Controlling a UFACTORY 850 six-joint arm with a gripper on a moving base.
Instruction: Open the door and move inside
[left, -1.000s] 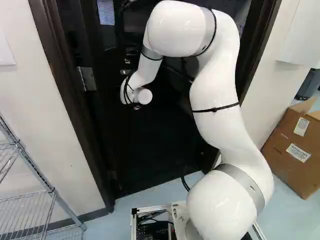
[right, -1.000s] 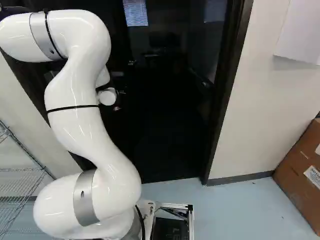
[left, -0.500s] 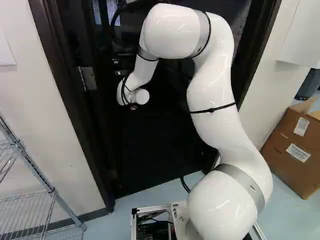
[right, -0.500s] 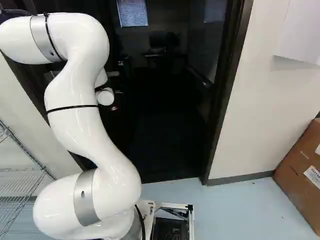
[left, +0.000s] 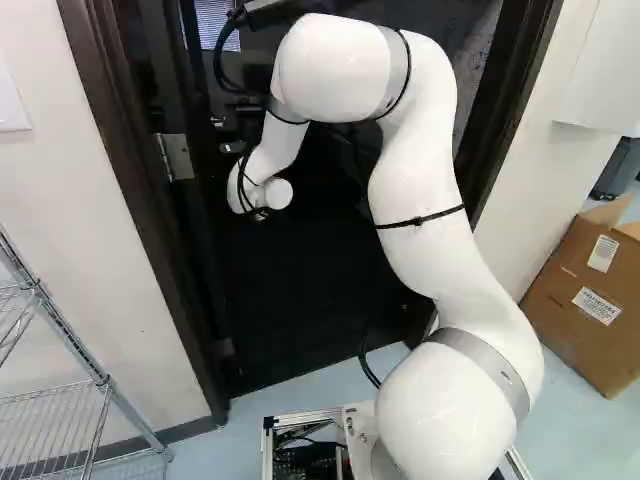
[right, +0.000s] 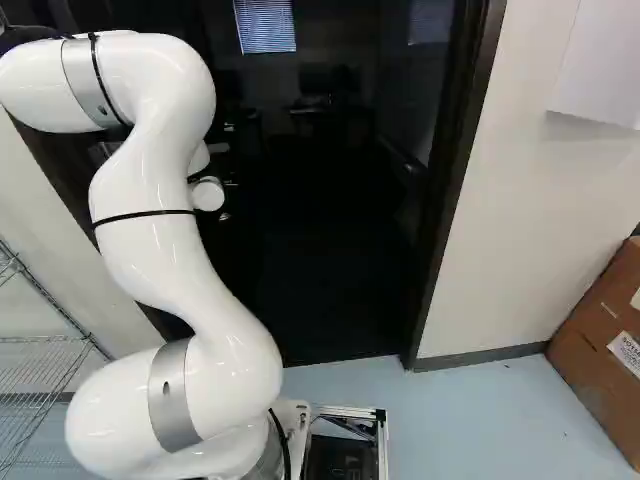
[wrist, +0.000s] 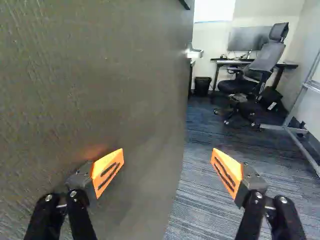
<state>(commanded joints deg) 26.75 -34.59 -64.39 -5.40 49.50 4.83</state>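
Observation:
My gripper (left: 260, 214) is mostly hidden by the wrist in the left base view, low in front of the dark door. In the wrist view the gripper (wrist: 167, 162) stands open, with nothing held. One finger is close to the face of the door (wrist: 100, 75); whether it touches cannot be told. The other finger is out past the door's edge, over the opening. A metal handle (wrist: 194, 52) shows at that edge, ahead of the fingers. The door stands ajar, swung inward from the hinge (left: 176, 157); the doorway (right: 325, 240) shows in the right base view.
Beyond the door are carpet (wrist: 200, 200), an office chair (wrist: 255, 70), a desk (wrist: 225, 63), a bin (wrist: 202, 86) and a metal frame (wrist: 295, 115). Dark door jambs (right: 455, 190) flank the opening. A wire shelf (left: 60, 400) stands left, cardboard boxes (left: 585, 300) right.
The door has swung further inward, its handle shifting left in both base views. My arm has moved forward and left with it. The base has not moved.

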